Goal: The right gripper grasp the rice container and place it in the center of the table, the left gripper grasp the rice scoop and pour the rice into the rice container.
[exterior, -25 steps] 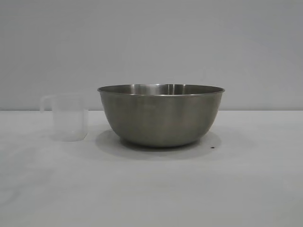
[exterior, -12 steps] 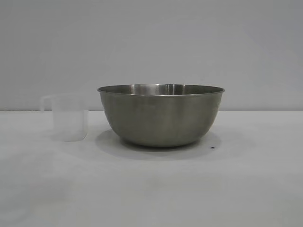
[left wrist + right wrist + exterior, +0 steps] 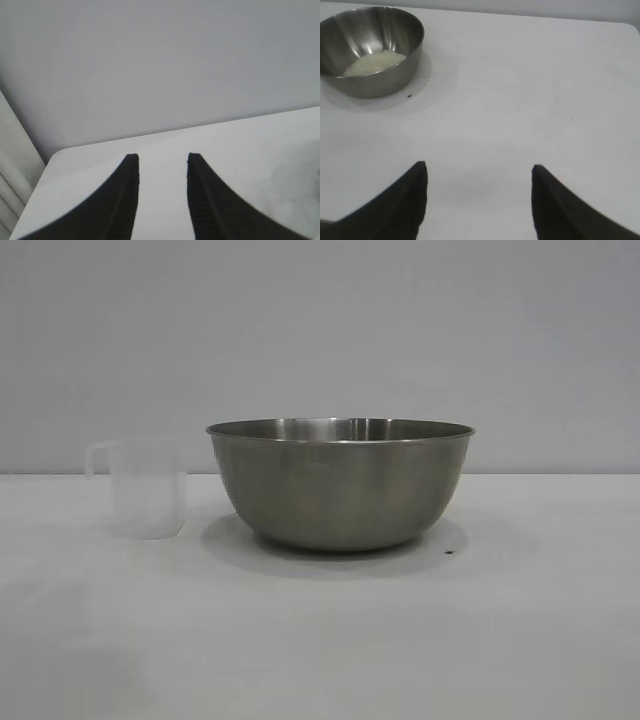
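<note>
A large steel bowl (image 3: 340,485) stands upright near the middle of the white tabletop (image 3: 320,640), seen level from the outside camera, with a plain grey wall behind it. Just beside it, at that view's left and not touching it, stands a small clear plastic cup (image 3: 148,490), also upright, its handle turned away from the bowl. A tiny dark speck (image 3: 448,552) lies on the tabletop near the foot of the bowl on the other side. Neither arm shows in the outside view. The right wrist camera looks down at the tabletop from well back: the bowl (image 3: 370,50) sits far ahead of the right gripper (image 3: 479,175), and a low heap of off-white rice (image 3: 374,62) lies in its bottom, covering only part of the floor of the bowl. The right gripper's two dark fingers (image 3: 400,205) stand wide apart with nothing between them, over bare tabletop and well clear of the bowl. The left wrist camera shows the left gripper (image 3: 162,162) pointing about level across the tabletop toward the grey wall, near a rounded corner of the tabletop; its fingers (image 3: 110,210) stand a narrow gap apart and hold nothing. Neither the cup nor the bowl can be made out in that view. Whether the cup has any rice in it cannot be told.
</note>
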Robot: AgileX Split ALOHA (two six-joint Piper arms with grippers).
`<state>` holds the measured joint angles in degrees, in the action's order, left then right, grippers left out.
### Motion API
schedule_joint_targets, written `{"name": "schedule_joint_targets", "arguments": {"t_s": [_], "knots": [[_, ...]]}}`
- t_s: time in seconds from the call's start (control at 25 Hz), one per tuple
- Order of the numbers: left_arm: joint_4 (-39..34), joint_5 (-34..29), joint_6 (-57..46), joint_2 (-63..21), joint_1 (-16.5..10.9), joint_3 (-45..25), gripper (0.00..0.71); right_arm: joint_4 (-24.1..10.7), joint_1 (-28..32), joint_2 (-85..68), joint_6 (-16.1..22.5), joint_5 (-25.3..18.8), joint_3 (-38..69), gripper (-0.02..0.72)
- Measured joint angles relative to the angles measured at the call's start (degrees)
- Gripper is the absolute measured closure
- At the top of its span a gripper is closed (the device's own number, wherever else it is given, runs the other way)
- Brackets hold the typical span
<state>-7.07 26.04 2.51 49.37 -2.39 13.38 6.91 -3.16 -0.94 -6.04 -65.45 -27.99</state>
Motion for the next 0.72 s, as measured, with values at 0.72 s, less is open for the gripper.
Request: {"name": "schedule_joint_targets", "arguments": {"t_s": [0.72], "knots": [[-3.27, -27.26, -6.91, -21.13, 0.00, 0.67, 0.460, 0.00, 0.00, 0.00, 0.00, 0.00, 0.00, 0.260]]}}
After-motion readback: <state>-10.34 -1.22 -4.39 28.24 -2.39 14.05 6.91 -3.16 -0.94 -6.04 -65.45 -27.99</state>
